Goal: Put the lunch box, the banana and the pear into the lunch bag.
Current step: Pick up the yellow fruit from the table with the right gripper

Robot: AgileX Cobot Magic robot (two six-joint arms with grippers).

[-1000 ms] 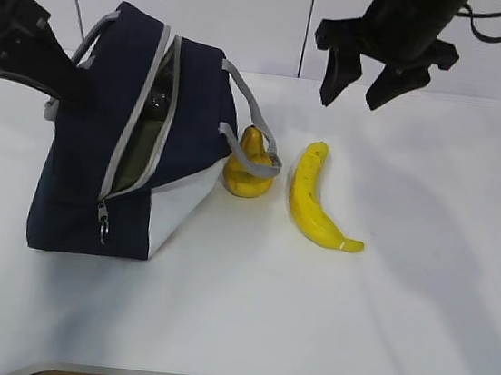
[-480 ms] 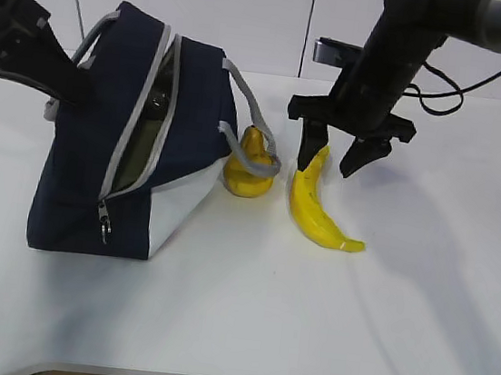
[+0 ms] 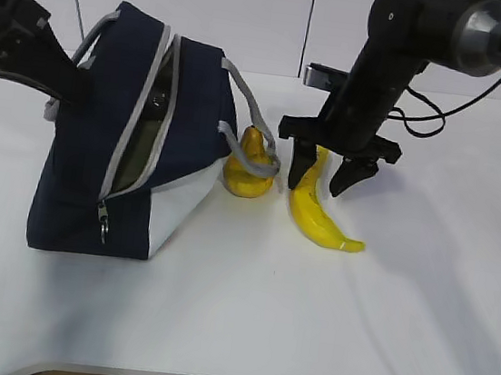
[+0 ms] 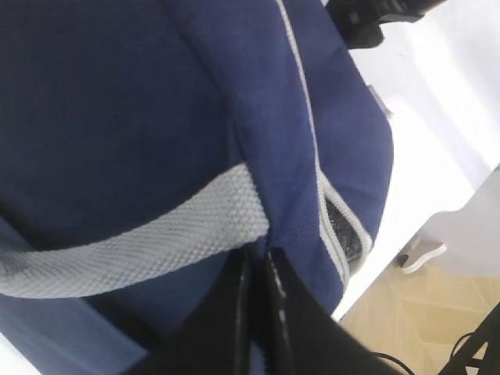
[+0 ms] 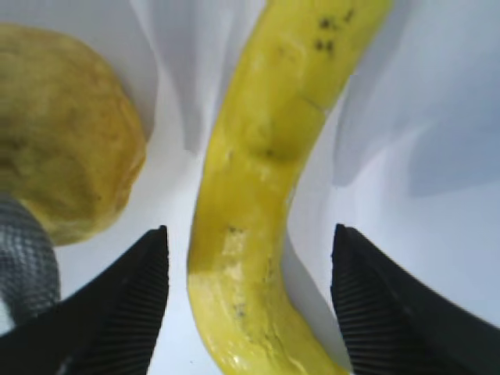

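The navy lunch bag [image 3: 188, 98] stands at the left with its zipper open; a sage-green surface, apparently the lunch box [image 3: 134, 169], shows inside the slot. My left gripper [image 3: 66, 92] is shut on the bag's fabric at its far side, next to a grey handle; the left wrist view shows the closed jaws [image 4: 254, 262] pinching navy cloth [image 4: 156, 94]. The banana [image 3: 316, 216] lies on the table right of the pear [image 3: 248, 171]. My right gripper [image 3: 319, 182] is open, low over the banana's upper half, one finger on each side [image 5: 250, 234]. The banana [image 5: 273, 141] and the pear [image 5: 62, 141] show in the right wrist view.
One grey bag handle [image 3: 260, 143] hangs over the pear and shows in the right wrist view [image 5: 23, 250]. The zipper's ring pull [image 3: 102, 222] hangs at the bag's lower front. The white table [image 3: 307, 323] ends at a front edge near the bottom of the exterior view.
My right gripper has come down from high above the table and now straddles the banana, still open. The left gripper, the bag, the pear and the banana have not moved.
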